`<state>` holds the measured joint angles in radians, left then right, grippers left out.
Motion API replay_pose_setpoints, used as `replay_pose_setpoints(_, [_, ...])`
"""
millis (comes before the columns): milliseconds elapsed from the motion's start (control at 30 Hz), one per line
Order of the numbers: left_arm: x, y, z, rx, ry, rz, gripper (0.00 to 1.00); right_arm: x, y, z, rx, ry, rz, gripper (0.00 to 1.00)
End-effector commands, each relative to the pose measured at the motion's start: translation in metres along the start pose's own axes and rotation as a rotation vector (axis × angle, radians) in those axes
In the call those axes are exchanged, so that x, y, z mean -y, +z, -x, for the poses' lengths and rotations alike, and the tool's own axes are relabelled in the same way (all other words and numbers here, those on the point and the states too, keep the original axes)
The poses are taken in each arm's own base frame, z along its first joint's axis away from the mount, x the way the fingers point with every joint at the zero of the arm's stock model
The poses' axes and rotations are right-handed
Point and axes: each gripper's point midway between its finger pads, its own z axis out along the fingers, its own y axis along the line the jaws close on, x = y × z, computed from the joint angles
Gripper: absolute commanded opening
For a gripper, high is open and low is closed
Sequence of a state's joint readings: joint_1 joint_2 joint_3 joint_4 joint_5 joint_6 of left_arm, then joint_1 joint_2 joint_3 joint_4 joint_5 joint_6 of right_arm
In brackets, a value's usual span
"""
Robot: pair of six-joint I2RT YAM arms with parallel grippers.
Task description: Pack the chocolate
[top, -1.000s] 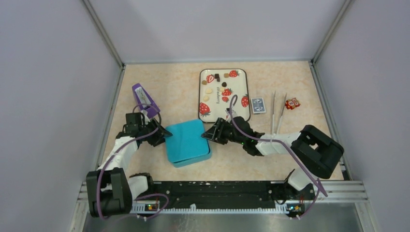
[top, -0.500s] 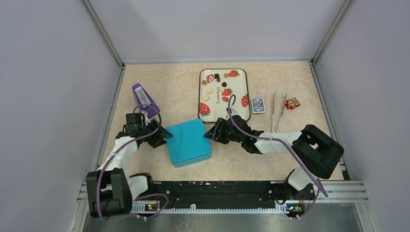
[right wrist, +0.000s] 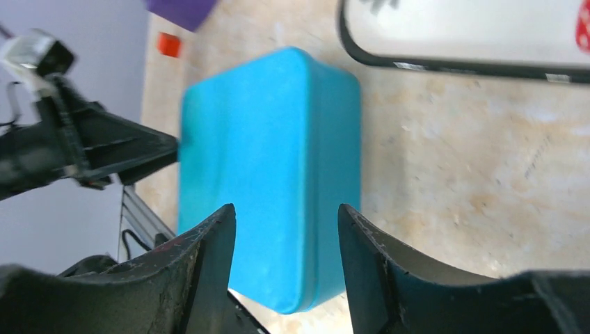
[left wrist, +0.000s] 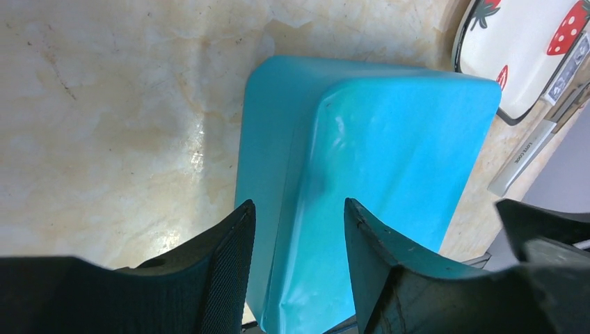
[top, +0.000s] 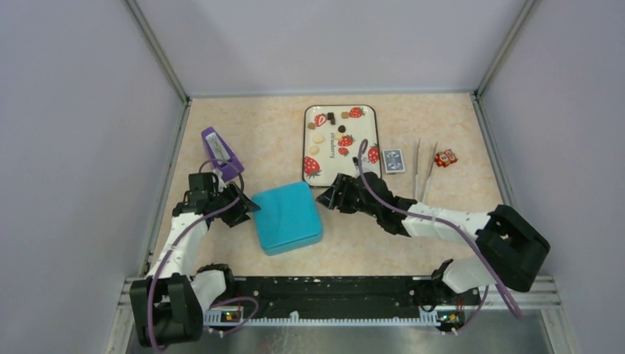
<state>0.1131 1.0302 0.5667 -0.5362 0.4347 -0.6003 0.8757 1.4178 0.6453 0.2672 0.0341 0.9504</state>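
The chocolate (top: 319,137) lies in small pieces on the tray (top: 365,129), upper centre of the overhead frame. Below it, mid-frame on the table (top: 258,140), sits the teal box (top: 287,217) with its lid on. The left hand (top: 249,206) is at the box's left edge, fingers apart astride it; I cannot tell whether they pinch it. The right hand (top: 322,199) is spread just beside the right edge, holding nothing.

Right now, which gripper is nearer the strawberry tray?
Right. The right gripper sits just off the near corner of the strawberry tray; the left gripper is beyond the teal box.
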Motion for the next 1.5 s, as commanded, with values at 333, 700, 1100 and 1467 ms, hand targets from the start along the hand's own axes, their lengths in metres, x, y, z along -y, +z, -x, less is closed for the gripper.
replay_pose_setpoints(333, [0.005, -0.011, -0.001, 0.004, 0.015, -0.005, 0.56, -0.085, -0.024, -0.062, -0.358, -0.249, 0.541, 0.53])
replay_pose_setpoints(700, [0.002, -0.014, -0.010, -0.003, -0.021, 0.004, 0.55, -0.065, -0.024, -0.083, -0.433, -0.239, 0.523, 0.52])
replay_pose_setpoints(1100, [0.041, -0.059, 0.028, 0.174, 0.085, -0.050, 0.55, -0.127, -0.025, -0.034, -0.302, -0.322, 0.614, 0.52])
replay_pose_setpoints(1467, [0.083, -0.047, -0.023, 0.023, 0.159, -0.162, 0.53, -0.081, -0.005, -0.049, -0.323, -0.255, 0.444, 0.52])
